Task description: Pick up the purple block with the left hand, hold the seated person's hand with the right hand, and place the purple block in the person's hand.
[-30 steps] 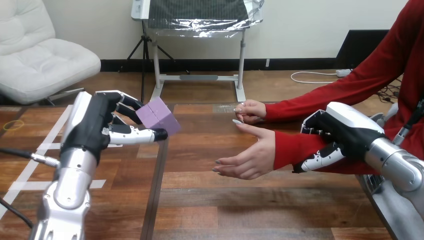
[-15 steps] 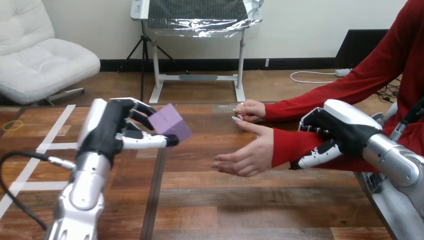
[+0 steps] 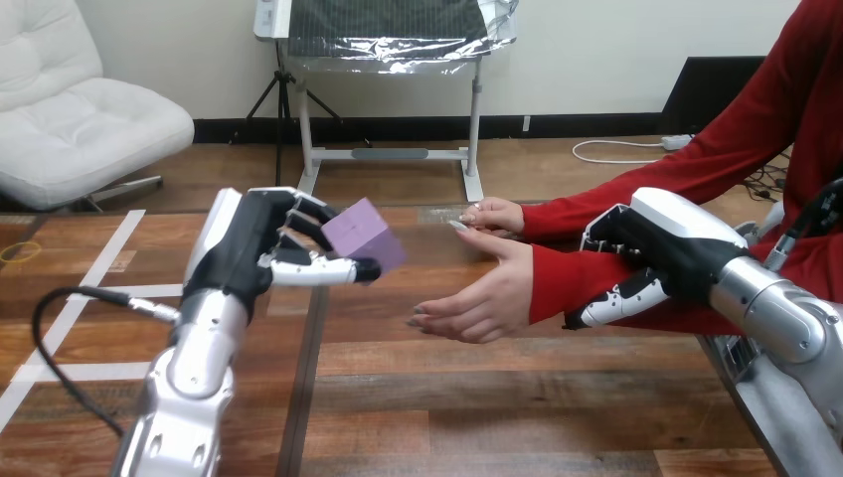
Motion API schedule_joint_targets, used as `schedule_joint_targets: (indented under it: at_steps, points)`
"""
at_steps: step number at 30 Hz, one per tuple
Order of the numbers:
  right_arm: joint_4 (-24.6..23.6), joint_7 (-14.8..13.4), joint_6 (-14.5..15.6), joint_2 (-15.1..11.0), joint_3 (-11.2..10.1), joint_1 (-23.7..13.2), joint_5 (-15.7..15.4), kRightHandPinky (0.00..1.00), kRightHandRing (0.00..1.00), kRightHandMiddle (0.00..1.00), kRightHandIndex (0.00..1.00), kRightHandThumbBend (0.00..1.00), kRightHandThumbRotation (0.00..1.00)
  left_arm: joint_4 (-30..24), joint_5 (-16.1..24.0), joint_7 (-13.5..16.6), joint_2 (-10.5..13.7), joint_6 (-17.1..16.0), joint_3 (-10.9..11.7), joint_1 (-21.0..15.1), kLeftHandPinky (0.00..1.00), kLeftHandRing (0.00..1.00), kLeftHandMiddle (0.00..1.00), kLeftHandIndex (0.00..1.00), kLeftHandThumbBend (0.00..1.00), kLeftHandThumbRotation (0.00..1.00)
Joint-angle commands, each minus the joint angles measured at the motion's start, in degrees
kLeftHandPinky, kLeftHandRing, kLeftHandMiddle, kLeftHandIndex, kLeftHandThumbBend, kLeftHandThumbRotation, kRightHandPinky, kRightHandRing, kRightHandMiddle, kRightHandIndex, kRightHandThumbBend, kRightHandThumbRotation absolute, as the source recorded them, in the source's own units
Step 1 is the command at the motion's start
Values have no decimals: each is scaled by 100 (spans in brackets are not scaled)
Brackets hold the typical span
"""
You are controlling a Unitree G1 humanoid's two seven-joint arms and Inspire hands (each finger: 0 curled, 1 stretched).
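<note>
Above the desk, the left hand is pinching the purple block near the person's nearer hand, while the right hand is clasping the person's forearm.

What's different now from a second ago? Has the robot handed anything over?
The left hand, gripping the purple block, has carried it rightward, closer to the person's open hand; nothing handed over yet. The right hand stays clasped round the person's forearm.

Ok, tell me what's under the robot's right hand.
The person's red-sleeved forearm lies under the right hand, whose fingers and thumb curl round it. Its palm hides the sleeve where they meet.
</note>
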Motion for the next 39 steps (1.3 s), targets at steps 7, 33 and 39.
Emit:
schedule_joint_targets:
  at_steps: [7,33,39]
  points:
    - [-410,-18,-137,333,-123,-572,172,29,33,38,38,76,19,251,85,153,-18,-297,-123,-639,22,30,37,44,70,0]
    - [-421,-134,-129,569,18,-819,-132,28,32,38,39,76,24,537,85,156,-119,-361,-211,-897,20,29,36,44,70,0]
    - [-415,-99,-119,641,24,-871,-119,26,31,37,38,76,24,579,74,150,-136,-362,-222,-932,19,27,35,44,70,0]
